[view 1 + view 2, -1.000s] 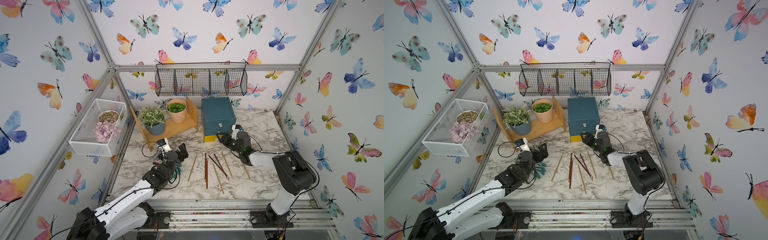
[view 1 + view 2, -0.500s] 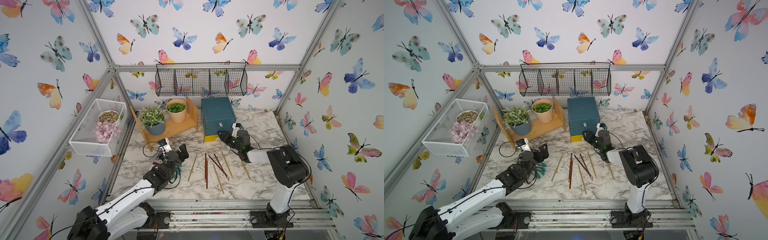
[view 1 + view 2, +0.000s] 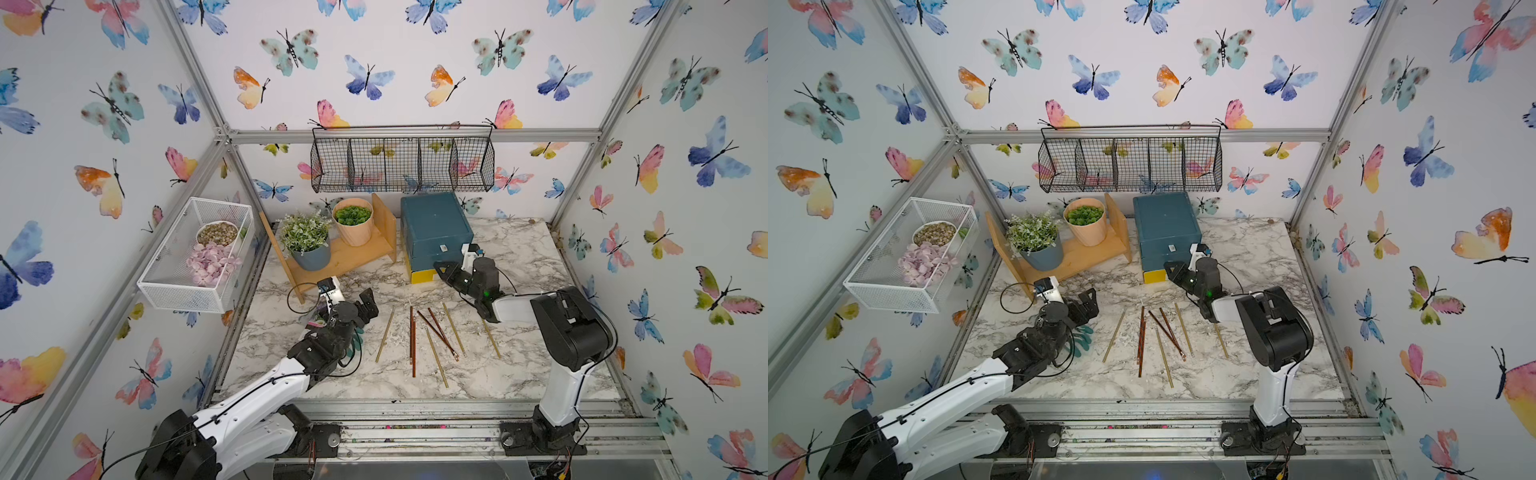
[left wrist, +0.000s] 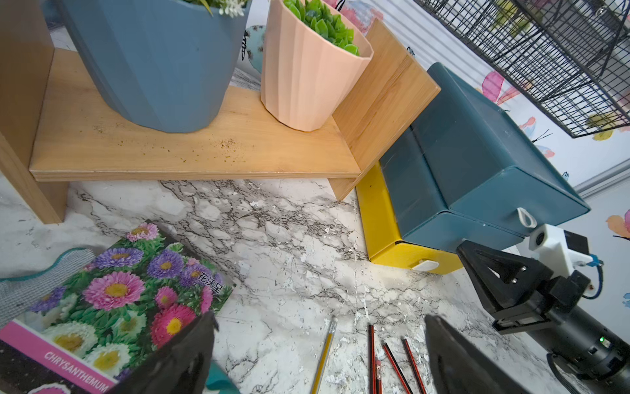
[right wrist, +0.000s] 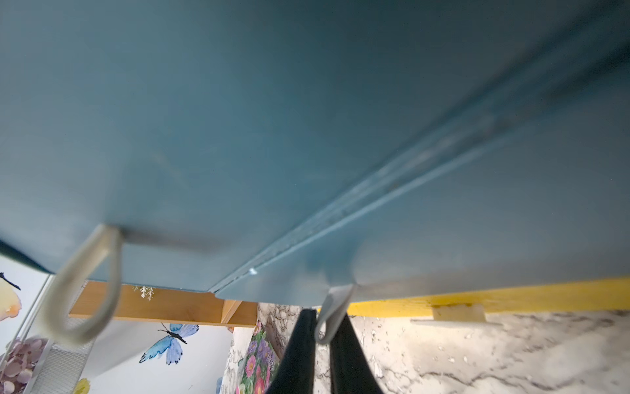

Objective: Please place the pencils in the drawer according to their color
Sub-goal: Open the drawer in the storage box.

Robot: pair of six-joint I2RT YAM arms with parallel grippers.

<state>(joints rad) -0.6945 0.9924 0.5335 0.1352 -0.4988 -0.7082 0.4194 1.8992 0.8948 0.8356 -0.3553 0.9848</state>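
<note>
The drawer chest [image 3: 434, 226] [image 3: 1165, 224] is dark teal with a yellow lowest drawer [image 4: 385, 221] and stands at the back of the marble table. My right gripper [image 3: 439, 267] [image 3: 1169, 266] [image 5: 322, 317] is at the chest's front, shut on the pale pull tab [image 5: 332, 314] of the middle teal drawer. Several pencils [image 3: 432, 332] [image 3: 1163, 332] [image 4: 371, 358], gold-tan and reddish-brown, lie loose mid-table. My left gripper [image 3: 353, 305] [image 3: 1077, 305] [image 4: 320, 319] hangs open, left of the pencils, holding nothing.
A wooden shelf [image 3: 349, 257] with a blue pot [image 3: 309, 253] and a peach pot [image 3: 353, 226] stands left of the chest. A seed packet [image 4: 112, 300] and a teal glove [image 3: 1081, 336] lie under my left gripper. A black wire basket [image 3: 401, 164] hangs on the back wall, a white mesh basket [image 3: 195, 257] on the left wall.
My right gripper has reached forward to the chest's front and closed on the middle drawer's pull tab. The left arm and the pencils have not moved.
</note>
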